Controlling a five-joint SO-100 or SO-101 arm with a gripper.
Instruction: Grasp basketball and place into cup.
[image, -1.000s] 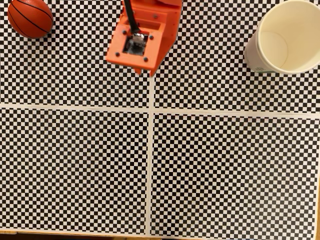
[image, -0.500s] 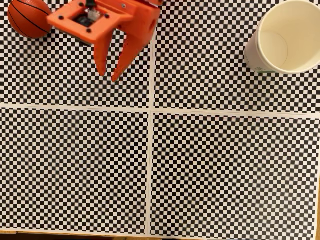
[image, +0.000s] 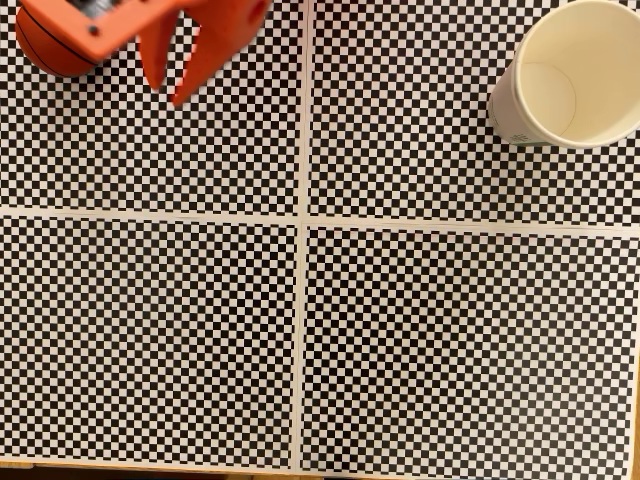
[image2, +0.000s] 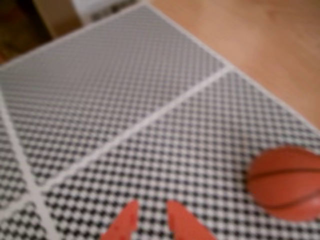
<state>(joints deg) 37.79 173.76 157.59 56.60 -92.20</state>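
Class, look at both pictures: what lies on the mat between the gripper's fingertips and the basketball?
Nothing. In the wrist view, bare checkered mat separates the gripper from the basketball. The fixed view shows the gripper beside the basketball.

fixed view: straight down over the checkered bench (image: 400, 330); wrist view: low, oblique, blurred; both share the basketball (image2: 286, 182).

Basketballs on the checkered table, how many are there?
1. The basketball sits at the top left corner in the fixed view, partly under the orange hand; the wrist view shows it at lower right.
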